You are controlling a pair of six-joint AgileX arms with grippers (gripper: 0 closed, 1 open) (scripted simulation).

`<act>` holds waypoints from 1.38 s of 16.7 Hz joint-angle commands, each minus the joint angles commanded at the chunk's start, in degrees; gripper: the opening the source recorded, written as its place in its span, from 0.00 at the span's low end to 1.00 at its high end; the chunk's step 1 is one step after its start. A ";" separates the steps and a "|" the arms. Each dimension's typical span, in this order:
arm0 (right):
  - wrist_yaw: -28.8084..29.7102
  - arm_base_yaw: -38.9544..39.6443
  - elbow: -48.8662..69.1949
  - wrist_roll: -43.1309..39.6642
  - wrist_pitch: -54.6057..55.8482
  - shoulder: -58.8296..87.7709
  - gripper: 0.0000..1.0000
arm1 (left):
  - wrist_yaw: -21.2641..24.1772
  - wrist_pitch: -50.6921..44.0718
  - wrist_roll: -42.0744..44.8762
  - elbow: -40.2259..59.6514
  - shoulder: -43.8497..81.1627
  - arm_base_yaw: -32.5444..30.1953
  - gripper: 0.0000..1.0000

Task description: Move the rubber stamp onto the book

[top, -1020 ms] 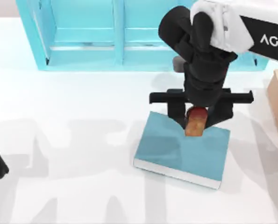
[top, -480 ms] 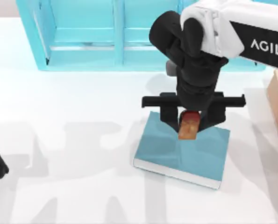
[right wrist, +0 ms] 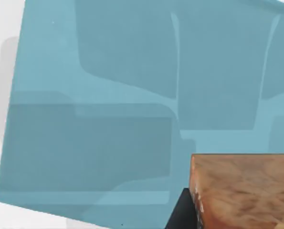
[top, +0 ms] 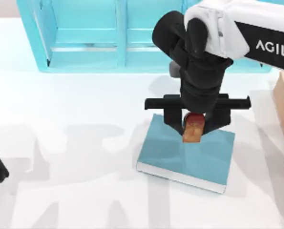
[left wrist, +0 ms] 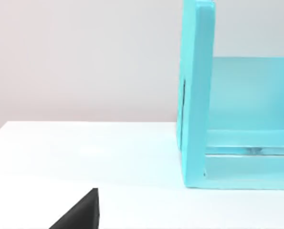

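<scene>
Landmark for this report: the book (top: 184, 155); all places are given against it.

Shelf (top: 132, 33): large teal unit with compartments, beyond the book's far edge, well apart from it; no part in the task.

Book: flat on the table (top: 75, 143), teal cover up, white page edges along its near side; it lies slightly askew, long axis running roughly across the table; in the right wrist view its cover (right wrist: 108, 109) spreads beneath the camera, bare and unobstructed.

Right arm: reaches in from the right, wrist pointing down over the book's far half; right gripper (top: 194, 125) is pinching the stamp (top: 193, 129) between its fingers, red knob up, tan base down.

Stamp: directly above the book's cover, toward the far edge and near the middle of its length; the wrist view shows the tan base (right wrist: 242, 191) hanging over teal cover on every visible side; whether the base touches the cover cannot be told, though it looks just clear of it.

Judgement: the governing relation is vertical; the book lies straight below the stamp, so the remaining move is a short descent and release, no sideways correction apparent.

Left arm: parked at the table's left edge, well apart from the book; its finger state cannot be told.
</scene>
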 joint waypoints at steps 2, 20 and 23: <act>0.00 0.00 0.00 0.00 0.00 0.00 0.53 | 0.00 0.00 0.00 0.00 0.00 0.00 1.00; 0.00 -0.05 1.85 0.02 -1.98 -0.04 1.00 | 0.00 0.00 0.00 0.00 0.00 0.00 1.00; 0.00 -0.07 4.10 0.00 -4.45 -0.25 1.00 | 0.00 0.00 0.00 0.00 0.00 0.00 1.00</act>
